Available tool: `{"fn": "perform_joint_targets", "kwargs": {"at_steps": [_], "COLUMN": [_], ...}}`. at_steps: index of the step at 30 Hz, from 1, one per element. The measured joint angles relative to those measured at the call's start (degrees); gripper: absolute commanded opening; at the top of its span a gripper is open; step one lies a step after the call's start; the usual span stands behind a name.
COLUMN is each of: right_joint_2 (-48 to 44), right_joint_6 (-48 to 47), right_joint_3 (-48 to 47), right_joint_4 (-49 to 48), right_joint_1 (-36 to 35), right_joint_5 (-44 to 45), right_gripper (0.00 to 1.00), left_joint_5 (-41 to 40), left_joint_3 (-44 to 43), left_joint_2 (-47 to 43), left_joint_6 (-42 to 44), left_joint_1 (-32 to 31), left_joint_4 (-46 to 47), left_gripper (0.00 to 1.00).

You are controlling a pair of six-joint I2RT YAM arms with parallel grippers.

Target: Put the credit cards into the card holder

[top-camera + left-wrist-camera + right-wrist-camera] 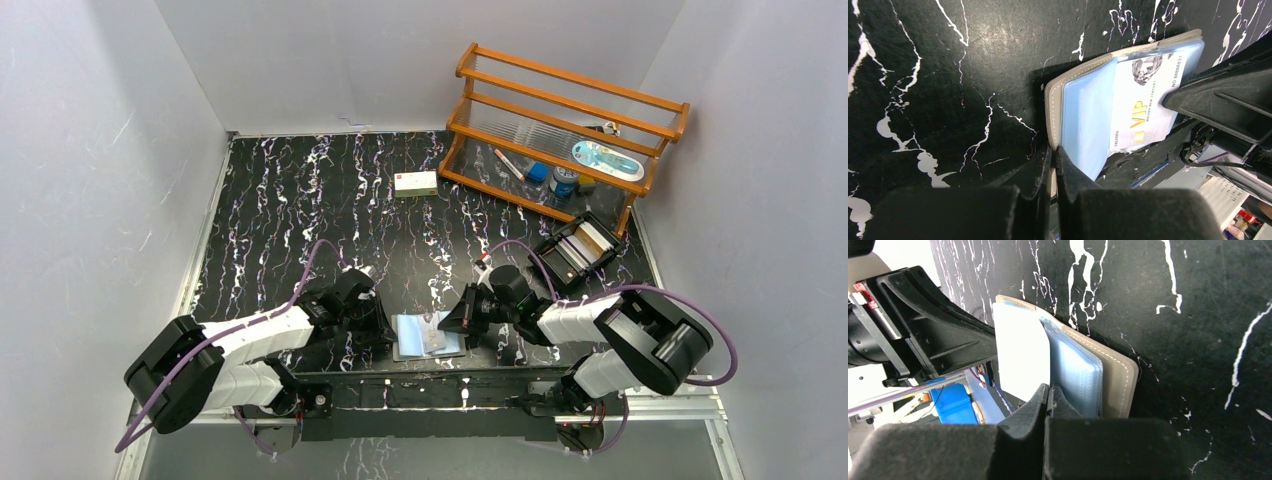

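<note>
Near the front edge of the table (pixel 300 200), seen from above: card holder (pixel 428 335) spread open, blue inside up, with left tool (pixel 383 325) at its left side and right tool (pixel 458 320) at its right. Further cards (pixel 585 243) close together in black tray (pixel 555 270). From the left wrist: left tool (pixel 1053 167) pinched almost closed on the holder's grey cover at its left edge. Credit card (pixel 1148 105) marked VIP tilted up off the blue sleeves, with a right tool finger touching its far edge. From the right wrist: right tool (pixel 1048 392) clamped tight on the white card's edge, just beside the blue sleeves, grey cover flat on the table.
</note>
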State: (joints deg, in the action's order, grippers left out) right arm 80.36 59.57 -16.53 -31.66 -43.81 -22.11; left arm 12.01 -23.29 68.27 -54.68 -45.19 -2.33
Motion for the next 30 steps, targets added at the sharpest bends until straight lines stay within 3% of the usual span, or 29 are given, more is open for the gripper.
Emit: {"fn": "perform_joint_targets", "kwargs": {"at_steps": [19,26,30], "right_joint_2": [2.1,3.9,5.0], "right_joint_6": [5.3,7.0,5.6], "right_joint_3": [2.9,1.8,-3.3], "right_joint_4": [-7.1,-7.8,-1.4], "right_joint_1": [-3.4,-6.3,-8.4], "right_joint_5": [4.2,7.0,8.2], "right_gripper": [0.01,0.19,0.31], "left_joint_5": [0.1,0.1,0.1], "left_joint_3": [0.1,0.1,0.2], "left_joint_2": [0.0,0.0,0.0], "left_joint_6": [-0.4,-0.7,-0.9], "left_joint_1": [0.0,0.0,0.0], "left_joint_4": [0.2,0.3,0.4], "left_gripper": [0.0,0.0,0.0]}}
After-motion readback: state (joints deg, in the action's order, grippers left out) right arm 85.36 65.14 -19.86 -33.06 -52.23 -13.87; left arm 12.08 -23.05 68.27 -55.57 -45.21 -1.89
